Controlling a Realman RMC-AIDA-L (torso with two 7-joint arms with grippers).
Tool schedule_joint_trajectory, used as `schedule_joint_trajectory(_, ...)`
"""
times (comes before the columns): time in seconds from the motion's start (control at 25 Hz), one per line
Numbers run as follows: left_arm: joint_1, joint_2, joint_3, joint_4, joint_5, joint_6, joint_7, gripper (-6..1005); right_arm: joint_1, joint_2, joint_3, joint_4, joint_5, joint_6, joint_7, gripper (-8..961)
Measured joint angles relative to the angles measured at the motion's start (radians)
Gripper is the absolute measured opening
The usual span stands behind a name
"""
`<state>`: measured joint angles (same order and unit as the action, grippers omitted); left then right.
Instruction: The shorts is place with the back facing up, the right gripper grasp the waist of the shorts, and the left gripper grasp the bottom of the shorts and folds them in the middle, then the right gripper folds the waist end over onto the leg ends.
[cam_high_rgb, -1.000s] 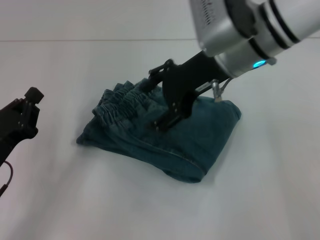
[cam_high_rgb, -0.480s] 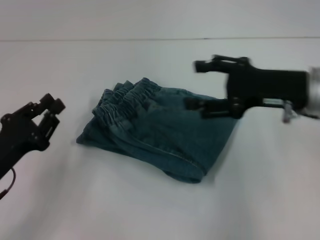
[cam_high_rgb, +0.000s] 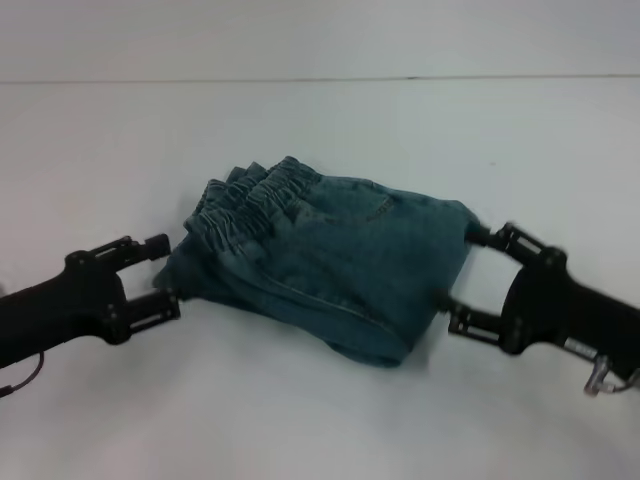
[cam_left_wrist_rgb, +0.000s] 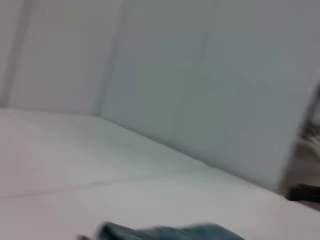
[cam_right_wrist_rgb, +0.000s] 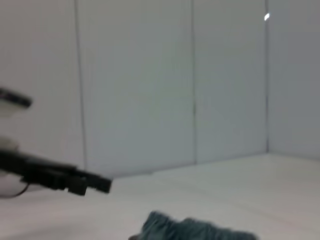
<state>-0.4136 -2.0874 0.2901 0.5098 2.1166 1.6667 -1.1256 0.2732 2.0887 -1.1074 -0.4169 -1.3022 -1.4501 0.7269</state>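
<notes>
Shorts (cam_high_rgb: 330, 270) of faded blue-green denim lie folded into a compact bundle on the white worktop (cam_high_rgb: 300, 420). Left tool (cam_high_rgb: 165, 272) and right tool (cam_high_rgb: 463, 275) flank them, both released and empty. Folding looks finished; next probably calls for pulling both tools clear.

Black two-finger left gripper (cam_high_rgb: 165, 270), right gripper (cam_high_rgb: 462, 272)
</notes>
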Motion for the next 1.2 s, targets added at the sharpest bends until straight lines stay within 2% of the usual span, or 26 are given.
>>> schedule_joint_trajectory(0.28,-0.014,0.011,0.004,0.032,0.068,0.045,0.031,850,0.016,0.006,-0.017,0.068,-0.049,0.007,-0.045,924)
schedule_joint_trajectory(0.68,-0.011,0.001,0.024,0.035,0.074,0.046,0.068,905,0.009,0.004,-0.014,0.092,-0.049,0.029,-0.066,924)
schedule_joint_trajectory(1.0,0.006,-0.026,0.022,0.034,0.066,0.043,0.115,911,0.008,0.004,-0.009,0.099,-0.045,0.028,-0.066,924)
schedule_joint_trajectory(1.2,0.019,-0.030,0.025,0.034,0.074,0.061,0.138,911,0.007,0.004,-0.013,0.099,-0.048,0.021,-0.066,924)
